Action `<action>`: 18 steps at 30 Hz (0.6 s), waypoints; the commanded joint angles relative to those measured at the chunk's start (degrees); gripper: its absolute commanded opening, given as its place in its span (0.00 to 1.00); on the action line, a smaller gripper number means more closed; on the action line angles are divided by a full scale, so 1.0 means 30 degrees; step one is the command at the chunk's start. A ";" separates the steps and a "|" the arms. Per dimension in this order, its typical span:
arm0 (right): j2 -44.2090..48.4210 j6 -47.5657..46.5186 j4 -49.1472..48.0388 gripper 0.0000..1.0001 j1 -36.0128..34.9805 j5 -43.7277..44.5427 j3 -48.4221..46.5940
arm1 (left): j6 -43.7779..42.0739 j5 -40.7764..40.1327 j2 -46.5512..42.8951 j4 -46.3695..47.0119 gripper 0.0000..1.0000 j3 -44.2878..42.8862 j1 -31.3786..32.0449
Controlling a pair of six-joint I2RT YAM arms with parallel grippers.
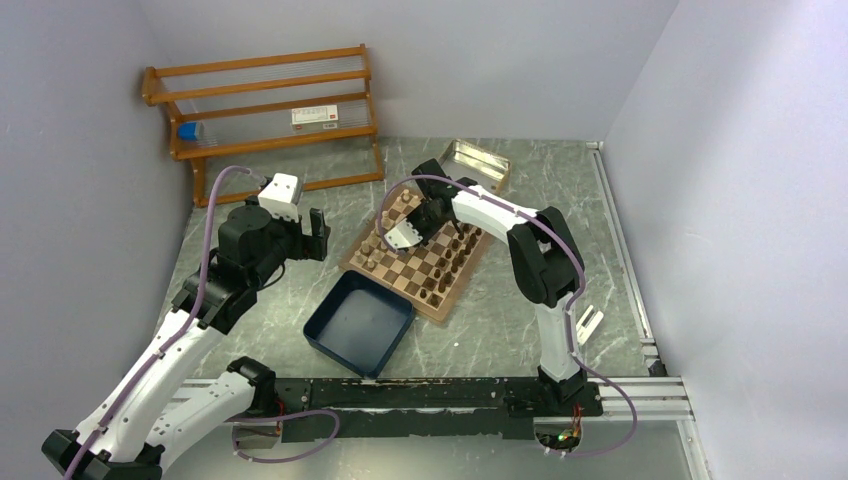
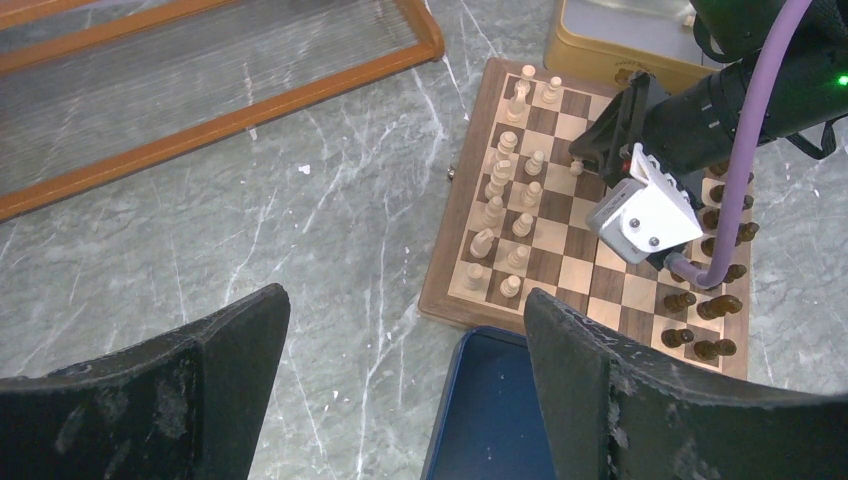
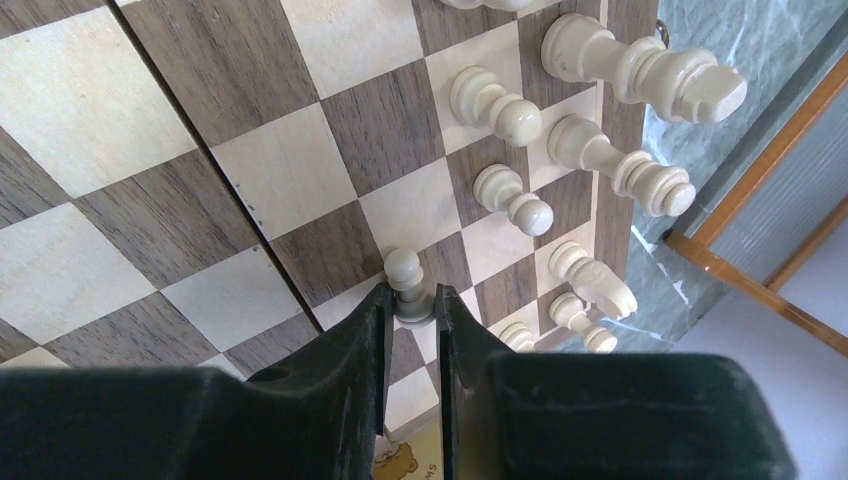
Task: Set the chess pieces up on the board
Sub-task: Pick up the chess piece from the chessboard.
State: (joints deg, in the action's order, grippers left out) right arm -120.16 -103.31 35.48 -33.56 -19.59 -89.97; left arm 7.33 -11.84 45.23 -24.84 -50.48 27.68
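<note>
The board (image 1: 418, 268) lies slanted mid-table. Light tan chess pieces (image 1: 383, 238) stand in two rows along its left side, dark brown ones (image 1: 455, 265) along its right side. My right gripper (image 1: 425, 215) reaches over the far left part of the board. In the right wrist view it (image 3: 411, 300) is shut on the base of a light pawn (image 3: 404, 272) that is tipped over beside other light pieces (image 3: 510, 195). My left gripper (image 1: 318, 235) is open and empty, raised above the table left of the board (image 2: 590, 270).
A navy blue tray (image 1: 358, 322) sits just in front of the board, touching its near corner. A shiny metal tin (image 1: 475, 160) lies behind the board. A wooden rack (image 1: 270, 110) stands at the back left. A small white object (image 1: 590, 322) lies at the right.
</note>
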 commanded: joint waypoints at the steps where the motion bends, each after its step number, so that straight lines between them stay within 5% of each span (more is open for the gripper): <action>1: -0.1139 0.0518 0.1379 0.22 -0.0092 0.0500 0.0742 | 0.0148 -0.0323 -0.0048 0.0253 0.91 -0.0030 -0.0087; 10: 0.0479 0.4160 -0.1095 0.16 0.1069 -0.3832 0.1790 | 0.1237 -0.1072 0.0303 0.0359 0.88 0.0067 -0.0082; 18: 0.1734 0.7703 -0.4158 0.12 0.2729 -0.8684 0.3450 | 0.3436 0.2226 0.1881 0.1364 0.80 -0.0819 -0.0087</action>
State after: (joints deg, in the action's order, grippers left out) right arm -117.32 -87.05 26.28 -26.52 -37.54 -82.89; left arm 13.30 -11.42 48.64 -24.51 -50.52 27.68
